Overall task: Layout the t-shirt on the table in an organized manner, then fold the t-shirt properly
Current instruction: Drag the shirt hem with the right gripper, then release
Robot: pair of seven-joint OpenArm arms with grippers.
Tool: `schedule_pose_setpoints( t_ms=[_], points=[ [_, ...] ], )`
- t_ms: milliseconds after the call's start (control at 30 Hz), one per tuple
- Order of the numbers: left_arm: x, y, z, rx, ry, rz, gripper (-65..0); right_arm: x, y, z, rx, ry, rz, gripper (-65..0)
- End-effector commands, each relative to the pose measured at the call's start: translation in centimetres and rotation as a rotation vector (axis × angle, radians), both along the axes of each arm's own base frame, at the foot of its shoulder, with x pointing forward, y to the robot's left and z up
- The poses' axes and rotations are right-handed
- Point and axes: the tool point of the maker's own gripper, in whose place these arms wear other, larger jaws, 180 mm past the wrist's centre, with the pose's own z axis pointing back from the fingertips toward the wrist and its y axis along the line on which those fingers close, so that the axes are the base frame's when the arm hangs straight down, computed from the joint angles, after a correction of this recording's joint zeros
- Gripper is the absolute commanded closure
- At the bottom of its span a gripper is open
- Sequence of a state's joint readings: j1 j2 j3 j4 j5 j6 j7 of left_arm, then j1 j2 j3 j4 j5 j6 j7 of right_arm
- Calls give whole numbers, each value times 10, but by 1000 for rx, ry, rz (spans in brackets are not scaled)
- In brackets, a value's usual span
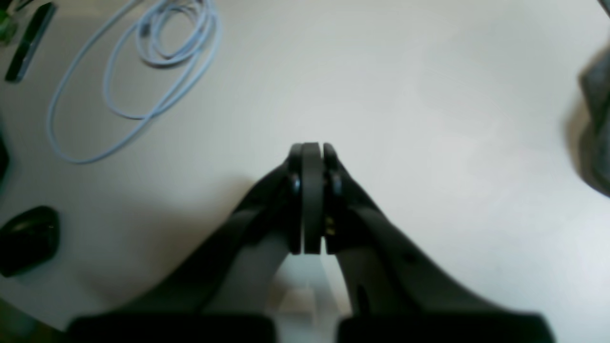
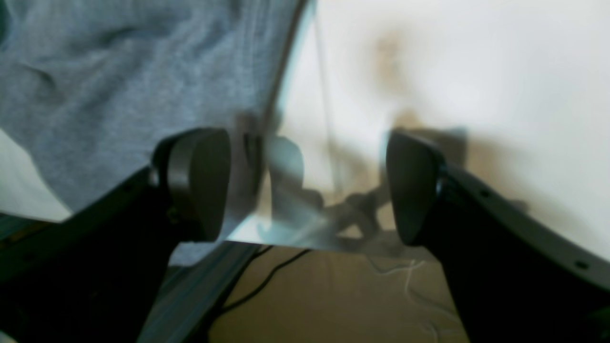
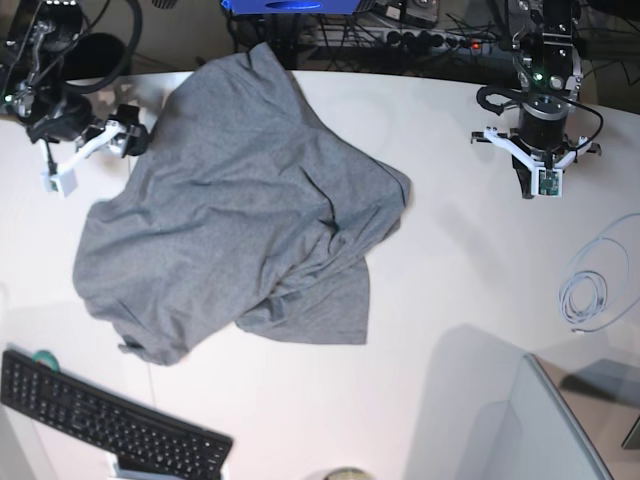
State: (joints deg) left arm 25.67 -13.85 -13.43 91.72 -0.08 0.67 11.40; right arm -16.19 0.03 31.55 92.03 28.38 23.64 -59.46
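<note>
The grey t-shirt (image 3: 240,220) lies crumpled and partly doubled over on the white table (image 3: 460,270), left of centre in the base view. My right gripper (image 2: 307,186) is open with nothing between its fingers. It hovers at the table's edge, where the t-shirt (image 2: 119,81) lies beneath its left finger (image 2: 200,183). In the base view the right gripper (image 3: 128,140) sits by the shirt's upper left edge. My left gripper (image 1: 312,150) is shut on nothing above bare table (image 1: 429,119), far from the shirt; only a strip of t-shirt (image 1: 595,124) shows at the right. The left gripper (image 3: 535,180) is at the back right in the base view.
A pale blue cable (image 1: 143,62) lies coiled at the table's right side (image 3: 585,290). A black keyboard (image 3: 110,420) sits at the front left. A dark rounded object (image 1: 28,238) and a dark slim object (image 1: 28,43) lie near the cable. A grey panel (image 3: 540,430) stands front right.
</note>
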Motion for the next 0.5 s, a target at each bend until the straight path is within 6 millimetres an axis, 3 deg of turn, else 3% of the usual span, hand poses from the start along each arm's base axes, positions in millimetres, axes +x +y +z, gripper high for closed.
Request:
schedule_pose_setpoints(
  t_ms=[0, 133, 200, 233, 367, 467],
  points=[
    [4, 0, 9, 8, -35, -5, 0, 1, -3, 2, -1, -15, 3, -482],
    [0, -8, 4, -19, -30, 5, 0, -7, 0, -9, 20, 23, 0, -482],
    [-5, -21, -3, -53, -4, -41, 0, -9, 11, -11, 34, 33, 31, -482],
    [-6, -32, -7, -83, 10, -77, -26, -9, 19, -12, 41, 32, 55, -482],
    [-14, -75, -19, -207, 50, -180, -301, -11, 47, -15, 70, 42, 138, -482],
    [-24, -87, -32, -251, 79, -176, -369, -7, 67, -15, 97, 17, 164, -479]
  ],
)
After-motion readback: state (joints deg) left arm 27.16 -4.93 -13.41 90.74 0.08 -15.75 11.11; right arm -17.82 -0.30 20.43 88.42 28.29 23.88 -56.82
